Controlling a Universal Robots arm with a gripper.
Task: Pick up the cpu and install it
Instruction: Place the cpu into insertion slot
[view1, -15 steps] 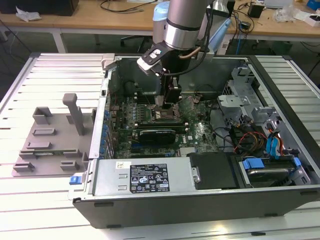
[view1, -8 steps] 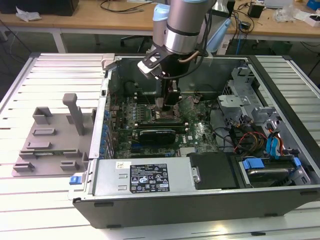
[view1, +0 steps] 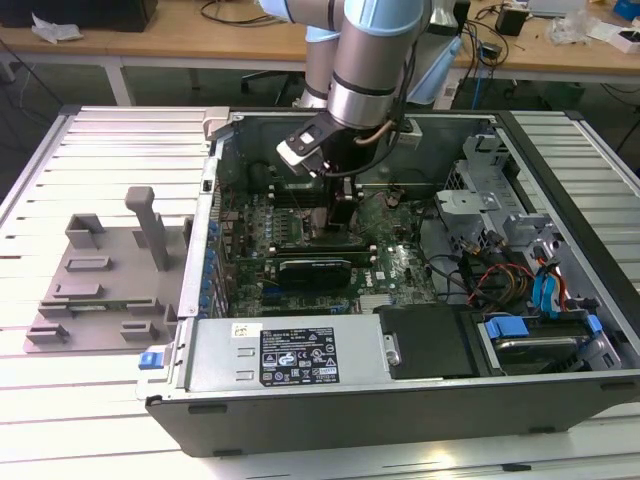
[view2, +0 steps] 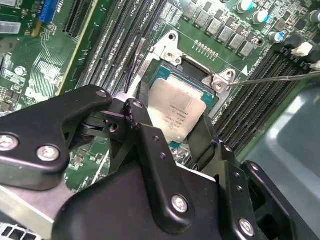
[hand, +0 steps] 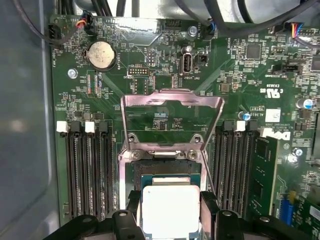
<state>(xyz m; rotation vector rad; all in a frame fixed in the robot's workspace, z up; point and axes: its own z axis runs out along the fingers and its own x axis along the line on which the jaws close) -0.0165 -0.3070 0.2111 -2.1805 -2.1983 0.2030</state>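
On the exterior view's left a grey tray (view1: 100, 290) with upright blocks lies on the slatted bench (view1: 60, 420). Beside it stands the open case (view1: 400, 400), where the arm (view1: 375, 50) reaches in, its tip hard to make out inside. In both wrist views the pincer (hand: 170, 212) is clamped on the cpu (view2: 176, 111), a black finger (hand: 208, 210) against each side, just over the socket (hand: 167, 170), whose metal flap (hand: 171, 117) stands raised; one cpu edge is cut off.

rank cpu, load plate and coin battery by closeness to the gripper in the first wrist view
1. cpu, held in the gripper.
2. load plate, hinged open just beyond the socket.
3. coin battery, farthest, near the board's far edge.
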